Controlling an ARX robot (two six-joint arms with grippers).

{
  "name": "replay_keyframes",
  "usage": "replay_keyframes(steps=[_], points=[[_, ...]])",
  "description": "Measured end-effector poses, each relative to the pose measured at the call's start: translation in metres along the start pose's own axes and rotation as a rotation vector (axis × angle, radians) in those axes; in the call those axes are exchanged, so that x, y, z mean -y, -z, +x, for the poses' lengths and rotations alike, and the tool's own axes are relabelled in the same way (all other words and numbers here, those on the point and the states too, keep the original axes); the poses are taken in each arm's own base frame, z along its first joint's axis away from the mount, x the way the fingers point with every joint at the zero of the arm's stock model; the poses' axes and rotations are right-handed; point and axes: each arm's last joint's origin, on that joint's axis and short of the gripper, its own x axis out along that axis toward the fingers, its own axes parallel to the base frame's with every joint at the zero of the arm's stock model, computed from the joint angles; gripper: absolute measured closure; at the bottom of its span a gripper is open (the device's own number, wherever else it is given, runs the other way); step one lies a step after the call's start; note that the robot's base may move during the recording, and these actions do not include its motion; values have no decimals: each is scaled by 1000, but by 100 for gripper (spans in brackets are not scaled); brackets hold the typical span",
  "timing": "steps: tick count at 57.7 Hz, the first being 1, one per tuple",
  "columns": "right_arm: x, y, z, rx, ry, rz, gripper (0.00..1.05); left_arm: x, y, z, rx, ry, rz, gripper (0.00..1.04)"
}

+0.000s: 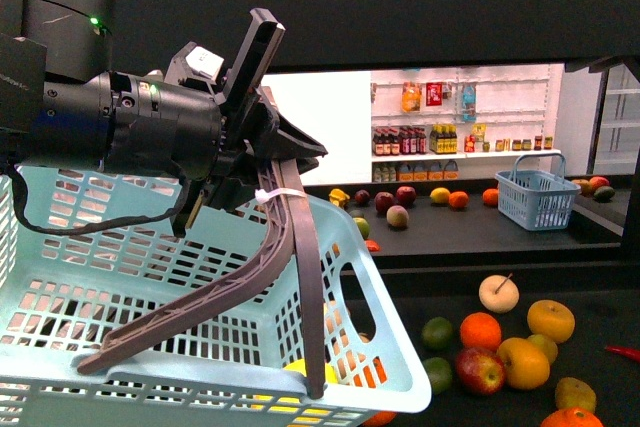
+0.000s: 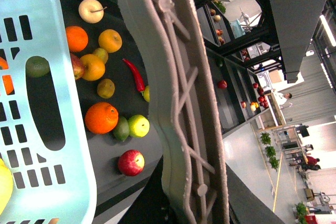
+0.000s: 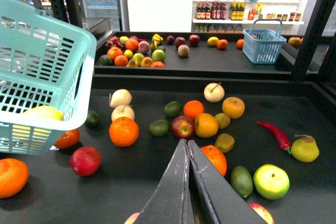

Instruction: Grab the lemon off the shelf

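Item: bright yellow oval lemon [image 3: 42, 113], lying inside the pale blue slotted plastic basket [image 3: 79, 51], off the dark grey metal shelf [image 3: 294, 109].
Left gripper [image 1: 285, 209]: jaws clamped on the basket's grey handle [image 1: 215, 292].
Right gripper [image 3: 187, 153]: jaws fully together, holding nothing.
Risk, judged: tilting the basket could spill the lemon.
Clearance: shelf beam close overhead; loose fruit beneath.
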Motion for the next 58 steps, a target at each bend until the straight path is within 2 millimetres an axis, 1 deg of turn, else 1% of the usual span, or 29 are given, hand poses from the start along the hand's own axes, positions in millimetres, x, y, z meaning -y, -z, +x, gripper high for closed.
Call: replay_keyframes(steps=[5,6,7,8,12,13,17,22,27,28,30,33,38,46,52,56,58], points=[[0,0,0,0,0,0,102,0,0,0,0,0,0,95],[0,0,0,0,0,0,100,0,0,0,0,0,0,95],[0,0,0,0,0,0,96,0,0,0,0,0,0,95],[0,0,0,0,0,0,90,0,0,0,0,0,0,95],[0,0,0,0,0,0,77,0,0,0,0,0,0,95],[0,0,0,0,0,0,75,0,0,0,0,0,0,95],[0,0,0,0,0,0,56,0,0,0,0,0,0,95],[0,0,0,0,0,0,38,0,0,0,0,0,0,95],[0,0,0,0,0,0,17,0,0,0,0,0,0,95],[0,0,0,0,0,0,11,0,0,0,0,0,0,95],[0,0,0,0,0,1,6,0,0,0,0,0,0,95],[0,0,0,0,0,1,8,0,0,0,0,0,0,95],[0,0,0,0,0,1,7,0,0,0,5,-4,-1,95],[0,0,0,0,0,1,7,-1,-11,-2,208,-84,-61,95],[0,0,0,1,0,1,7,-8,-26,-12,362,-117,-114,95],[0,0,0,1,0,1,7,-16,-38,-24,462,-122,-156,95],[0,0,0,1,-1,1,7,-22,-46,-32,521,-126,-182,95]])
